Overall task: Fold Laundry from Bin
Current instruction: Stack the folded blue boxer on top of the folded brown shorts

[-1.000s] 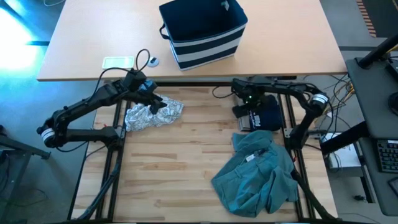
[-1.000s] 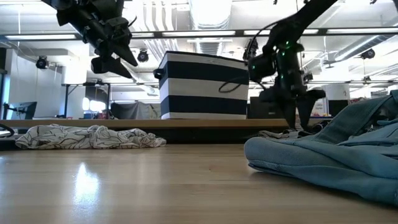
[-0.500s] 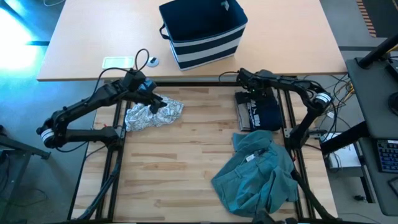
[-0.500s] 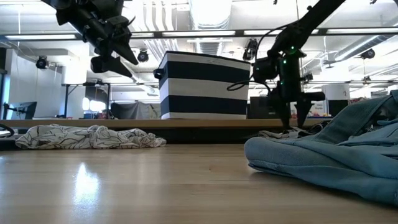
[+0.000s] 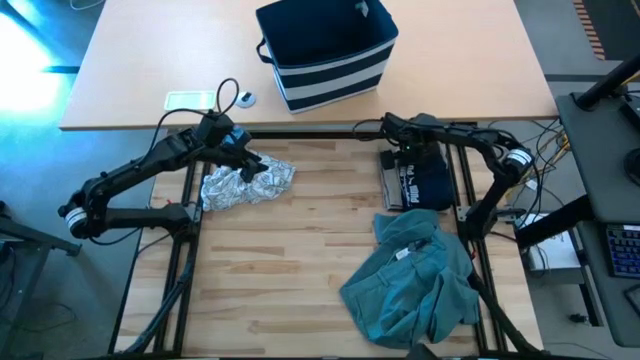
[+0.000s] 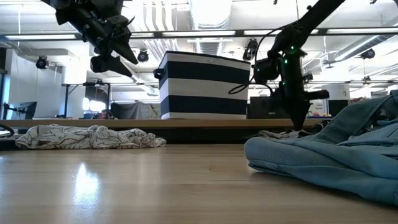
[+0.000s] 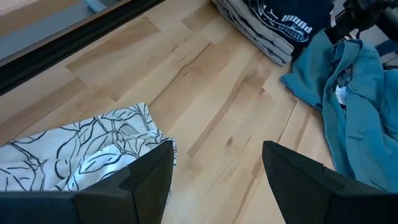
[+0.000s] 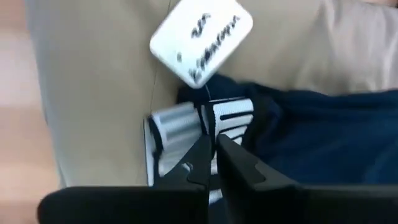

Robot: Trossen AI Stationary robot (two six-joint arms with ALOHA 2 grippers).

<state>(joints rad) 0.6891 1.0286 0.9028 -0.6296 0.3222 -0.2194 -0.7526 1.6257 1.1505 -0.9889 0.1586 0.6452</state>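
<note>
bin [image 5: 328, 50] upright, rear table | teal garment [image 5: 415, 281] crumpled | navy garment [image 5: 417, 182] folded

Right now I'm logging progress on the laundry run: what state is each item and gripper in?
bin: upright on the far table, nothing visible inside
patterned garment: crumpled, unfolded
navy garment: folded, lying flat on a tan one
teal garment: spread in a loose heap, unfolded
left gripper: open, empty, above the patterned garment
right gripper: shut, over the navy garment's far edge
</note>
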